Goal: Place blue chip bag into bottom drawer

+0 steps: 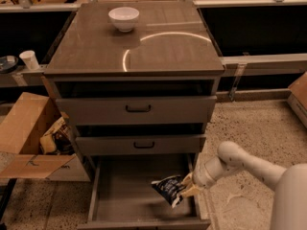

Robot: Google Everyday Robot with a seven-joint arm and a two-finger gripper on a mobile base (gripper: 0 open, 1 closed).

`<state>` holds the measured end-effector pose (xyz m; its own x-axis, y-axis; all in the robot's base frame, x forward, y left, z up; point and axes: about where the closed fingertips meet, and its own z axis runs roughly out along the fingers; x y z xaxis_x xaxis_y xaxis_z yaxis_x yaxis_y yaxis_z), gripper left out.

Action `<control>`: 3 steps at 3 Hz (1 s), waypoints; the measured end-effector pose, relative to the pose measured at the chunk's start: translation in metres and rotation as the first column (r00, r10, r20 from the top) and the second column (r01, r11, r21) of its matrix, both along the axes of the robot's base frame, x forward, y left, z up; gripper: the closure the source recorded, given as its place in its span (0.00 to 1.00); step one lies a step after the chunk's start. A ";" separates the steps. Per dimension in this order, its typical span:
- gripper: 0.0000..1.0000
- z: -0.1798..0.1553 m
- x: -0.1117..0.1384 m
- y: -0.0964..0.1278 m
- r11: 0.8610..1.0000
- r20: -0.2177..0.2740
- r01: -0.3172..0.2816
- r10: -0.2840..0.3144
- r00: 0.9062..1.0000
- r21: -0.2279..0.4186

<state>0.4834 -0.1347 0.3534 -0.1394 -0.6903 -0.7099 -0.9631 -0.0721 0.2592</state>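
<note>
The bottom drawer [120,200] of the grey cabinet is pulled out, showing a plain grey floor. My gripper [186,188] is at the drawer's right side, reaching in from the right on the white arm, and is shut on the blue chip bag [168,189]. The bag is a dark navy crinkly bag with white lettering, held low over the right part of the drawer floor; I cannot tell if it touches the floor. The two upper drawers [138,108] with black handles are closed.
A white bowl [123,18] stands on the cabinet top. An open cardboard box [33,138] with stuff inside stands on the floor left of the cabinet. A white cup [29,59] is on a shelf at left. Speckled floor at right.
</note>
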 end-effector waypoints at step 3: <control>0.58 -0.174 -0.013 0.001 0.975 -0.201 0.211 -0.193 0.960 0.074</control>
